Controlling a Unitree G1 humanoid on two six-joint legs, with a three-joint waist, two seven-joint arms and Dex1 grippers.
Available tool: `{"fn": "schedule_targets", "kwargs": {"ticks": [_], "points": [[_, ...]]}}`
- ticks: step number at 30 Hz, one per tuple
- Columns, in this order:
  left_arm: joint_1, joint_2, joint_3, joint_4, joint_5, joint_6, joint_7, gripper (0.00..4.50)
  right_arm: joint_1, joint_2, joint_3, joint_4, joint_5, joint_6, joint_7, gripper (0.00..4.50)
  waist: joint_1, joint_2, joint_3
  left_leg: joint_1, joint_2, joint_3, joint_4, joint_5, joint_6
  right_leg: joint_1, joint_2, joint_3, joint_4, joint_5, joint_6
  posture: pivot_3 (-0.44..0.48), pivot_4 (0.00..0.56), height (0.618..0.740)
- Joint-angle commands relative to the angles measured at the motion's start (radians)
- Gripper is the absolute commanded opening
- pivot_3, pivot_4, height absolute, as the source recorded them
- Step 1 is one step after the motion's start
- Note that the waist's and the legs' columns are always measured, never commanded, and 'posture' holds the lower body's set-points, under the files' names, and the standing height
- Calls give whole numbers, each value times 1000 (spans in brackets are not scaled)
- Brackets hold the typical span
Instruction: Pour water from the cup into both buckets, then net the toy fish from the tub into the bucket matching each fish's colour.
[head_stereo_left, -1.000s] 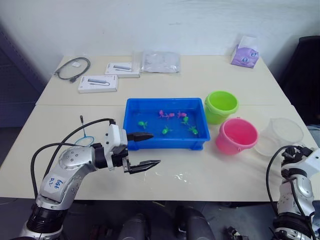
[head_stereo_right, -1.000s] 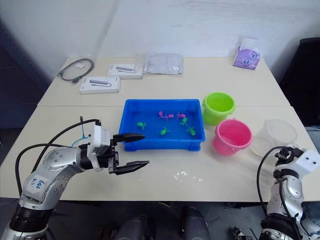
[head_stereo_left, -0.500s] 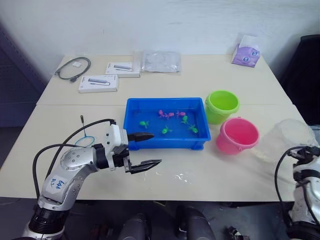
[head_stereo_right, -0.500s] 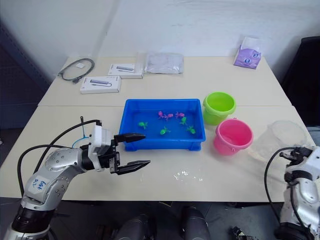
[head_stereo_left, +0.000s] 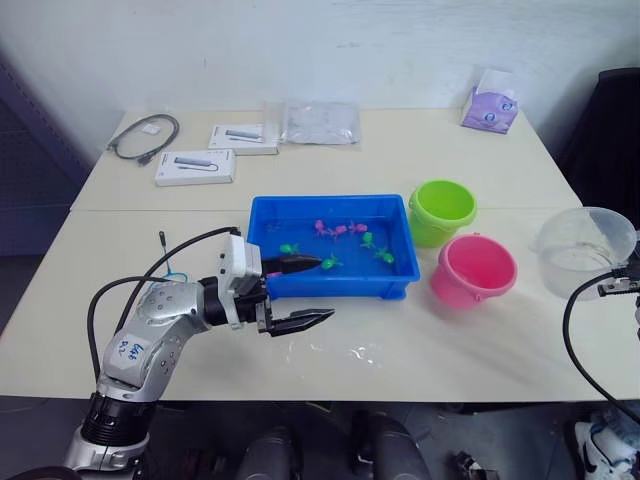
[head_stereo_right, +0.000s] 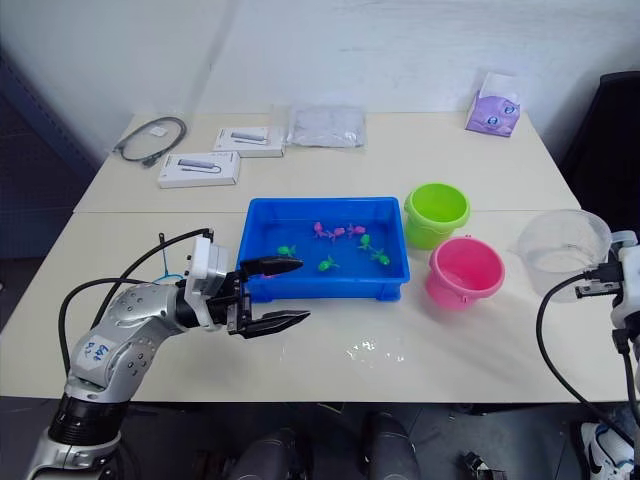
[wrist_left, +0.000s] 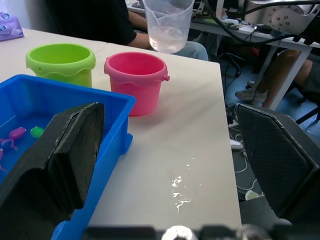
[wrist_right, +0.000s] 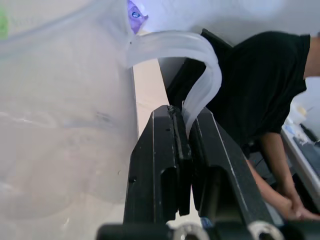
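The clear cup (head_stereo_left: 585, 250) hangs above the table, right of the pink bucket (head_stereo_left: 474, 270), with some water in it. My right gripper (wrist_right: 186, 120) is shut on its handle. The green bucket (head_stereo_left: 442, 210) stands just behind the pink one. The blue tub (head_stereo_left: 335, 283) holds water and several toy fish, pink (head_stereo_left: 335, 228) and green (head_stereo_left: 382, 256). My left gripper (head_stereo_left: 325, 290) is open and empty at the tub's front left corner. The net's blue hoop (head_stereo_left: 173, 279) and black stick lie on the table behind my left arm, partly hidden.
A small water spill (head_stereo_left: 360, 352) lies in front of the tub. At the back are two white boxes (head_stereo_left: 195, 166), a cable (head_stereo_left: 145, 135), a plastic bag (head_stereo_left: 320, 122) and a purple tissue pack (head_stereo_left: 488, 110). A person in black (wrist_right: 260, 75) sits beyond the table's right edge.
My right gripper has lifted the cup off the table and raised it. My left gripper has shifted a little right toward the tub, still open.
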Motion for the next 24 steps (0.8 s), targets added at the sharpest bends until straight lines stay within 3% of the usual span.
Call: {"fn": "schedule_targets", "kwargs": {"ticks": [1,13,24], "points": [[-31,-17,-19,22,-4,-16,-19,4500,-20,-37,16,-51,-80,-16,-5,87,0,0,0,0,0,0,0,0,0,0,0,0,0,0,0,0,150,740],[-65,-80,-63,83,47,-68,-12,4500,-77,-102,119,-12,-319,-85,-9,87,1,0,0,-2,0,0,0,1,0,-1,1,0,-2,1,1,0,150,740],[-55,-102,-72,81,61,-86,3,4500,-89,-142,137,40,-471,-199,-39,87,1,0,0,-2,0,0,0,1,-1,-1,2,0,-2,1,1,0,150,740]]}}
